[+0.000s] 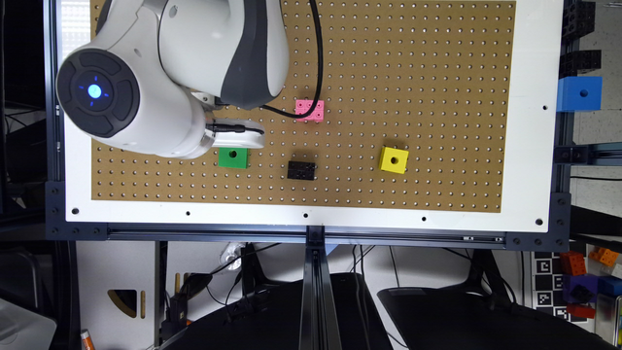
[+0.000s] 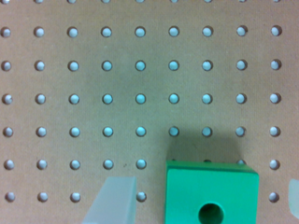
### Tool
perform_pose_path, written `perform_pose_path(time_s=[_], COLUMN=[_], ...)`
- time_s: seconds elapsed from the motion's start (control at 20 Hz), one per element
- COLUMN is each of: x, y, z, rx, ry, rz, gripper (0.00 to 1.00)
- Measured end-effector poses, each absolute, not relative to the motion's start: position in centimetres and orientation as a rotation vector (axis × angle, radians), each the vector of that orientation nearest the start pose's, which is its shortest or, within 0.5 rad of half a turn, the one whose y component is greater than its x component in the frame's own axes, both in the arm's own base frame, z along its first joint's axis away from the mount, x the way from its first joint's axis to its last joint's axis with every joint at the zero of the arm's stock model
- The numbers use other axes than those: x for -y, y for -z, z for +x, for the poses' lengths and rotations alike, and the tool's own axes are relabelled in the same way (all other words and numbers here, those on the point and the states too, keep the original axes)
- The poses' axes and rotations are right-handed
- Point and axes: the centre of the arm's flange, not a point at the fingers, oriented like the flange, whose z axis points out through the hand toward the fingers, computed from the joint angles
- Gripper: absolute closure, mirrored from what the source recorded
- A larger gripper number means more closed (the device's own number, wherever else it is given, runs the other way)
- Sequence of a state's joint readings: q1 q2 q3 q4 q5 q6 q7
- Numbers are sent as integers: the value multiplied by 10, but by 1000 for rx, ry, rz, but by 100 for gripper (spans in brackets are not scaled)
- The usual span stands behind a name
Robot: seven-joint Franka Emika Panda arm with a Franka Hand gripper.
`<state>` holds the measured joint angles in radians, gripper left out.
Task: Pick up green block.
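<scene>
Green block (image 2: 211, 195) between spread fingers (image 2: 113, 201), not touched, with a similar gap on each side. On the pegboard (image 1: 437, 73), sits at 6 o'clock from the gripper (image 1: 238, 138), yellow cube (image 1: 393, 160) off at 3 o'clock. Calls for a descent.

Green block (image 2: 211, 196) and blurred pincer (image 2: 201, 205) fingers (image 2: 114, 200) cropped at the wrist view's edge.

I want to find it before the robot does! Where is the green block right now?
In the exterior view the green block sits on the pegboard toward the exterior view's left, just below the arm's white end, with the black block as its nearest neighbour.
</scene>
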<state>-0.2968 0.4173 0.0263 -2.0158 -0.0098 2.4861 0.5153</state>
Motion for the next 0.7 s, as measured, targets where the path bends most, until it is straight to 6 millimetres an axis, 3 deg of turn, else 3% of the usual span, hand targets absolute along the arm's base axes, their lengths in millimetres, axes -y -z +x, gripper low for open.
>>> perform_pose_path(time_s=[0.2, 0.5, 0.7], x=[163, 164, 166], y=[-243, -194, -190], z=[592, 597, 604], rx=[-1187, -1187, -1188], ry=[81, 66, 72], rz=[-2894, -2891, -2890], gripper=[0, 0, 0])
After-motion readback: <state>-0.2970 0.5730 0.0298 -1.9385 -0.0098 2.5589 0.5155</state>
